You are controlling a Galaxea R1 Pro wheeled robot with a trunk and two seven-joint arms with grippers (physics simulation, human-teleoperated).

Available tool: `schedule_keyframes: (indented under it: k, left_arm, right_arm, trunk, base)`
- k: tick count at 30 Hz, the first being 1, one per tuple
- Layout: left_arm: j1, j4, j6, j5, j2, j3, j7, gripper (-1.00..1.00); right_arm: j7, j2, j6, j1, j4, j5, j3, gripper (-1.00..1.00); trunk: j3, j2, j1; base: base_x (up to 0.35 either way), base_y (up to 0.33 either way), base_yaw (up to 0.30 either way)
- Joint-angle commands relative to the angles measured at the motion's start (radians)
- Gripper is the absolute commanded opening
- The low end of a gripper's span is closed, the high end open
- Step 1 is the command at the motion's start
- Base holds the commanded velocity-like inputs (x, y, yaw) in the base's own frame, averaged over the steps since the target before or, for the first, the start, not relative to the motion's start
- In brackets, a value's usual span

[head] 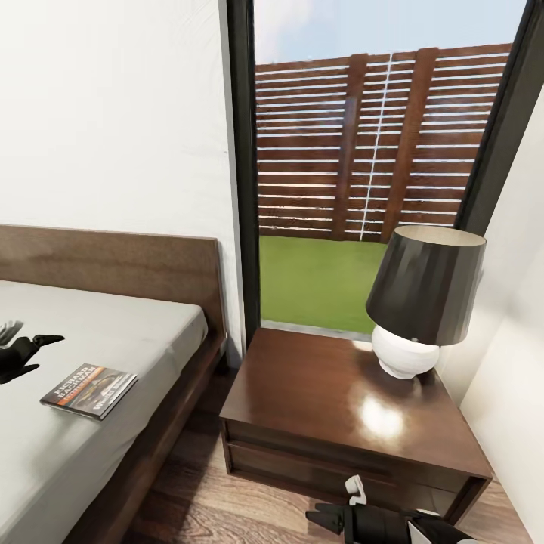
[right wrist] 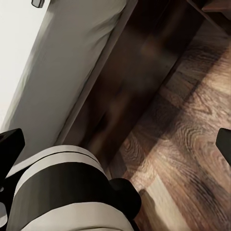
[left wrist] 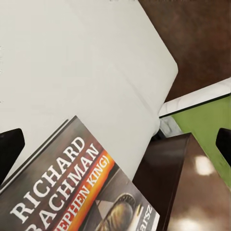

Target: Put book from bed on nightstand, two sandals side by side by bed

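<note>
Currently the book [head: 89,391] lies flat on the light-grey mattress of the bed [head: 113,332], near its right edge, cover up with an orange-and-white title band. The left hand [head: 34,355] hovers just left of the book, its dark fingers spread apart and holding nothing; from the left wrist view the book [left wrist: 77,192] sits close below, between the two finger tips at the frame's edges. To the right of the bed stands the nightstand [head: 340,408], its glossy top carrying a lamp [head: 419,302] with a dark shade and white base at the far right corner. The right hand [head: 332,520] hangs low before the nightstand's drawers, above the wood-plank floor [right wrist: 183,144], fingers parted and empty.
</note>
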State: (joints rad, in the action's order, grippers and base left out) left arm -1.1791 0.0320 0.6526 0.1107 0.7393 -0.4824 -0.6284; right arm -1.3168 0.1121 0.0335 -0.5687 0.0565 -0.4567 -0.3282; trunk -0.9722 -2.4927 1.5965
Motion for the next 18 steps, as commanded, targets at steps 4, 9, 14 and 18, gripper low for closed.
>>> schedule_keyframes:
  k: [4, 9, 14, 18]
  left_arm:
    - [-0.001, 0.000, 0.007, 0.010, 0.001, 0.006, 0.000, 1.00]
    - [-0.001, 0.000, 0.007, 0.011, 0.002, 0.006, 0.000, 1.00]
    - [-0.001, -0.001, 0.008, 0.010, 0.003, 0.007, -0.002, 1.00]
    - [-0.001, -0.001, 0.008, 0.010, 0.004, 0.006, -0.013, 1.00]
  right_arm:
    - [-0.002, 0.001, 0.003, 0.000, 0.000, -0.015, -0.008, 1.00]
    - [-0.002, 0.001, 0.003, 0.000, 0.000, -0.021, -0.008, 1.00]
    - [-0.002, 0.001, 0.003, 0.000, -0.001, -0.025, -0.008, 1.00]
    - [-0.002, 0.002, 0.001, -0.001, -0.001, -0.025, -0.008, 1.00]
  trunk:
    - [-0.001, 0.000, 0.000]
    - [-0.001, 0.000, 0.000]
    - [-0.001, 0.000, 0.000]
    - [-0.001, 0.000, 0.000]
  base:
    - [0.000, 0.000, 0.000]
    - [0.000, 0.000, 0.000]
    - [0.000, 0.000, 0.000]
    - [0.000, 0.000, 0.000]
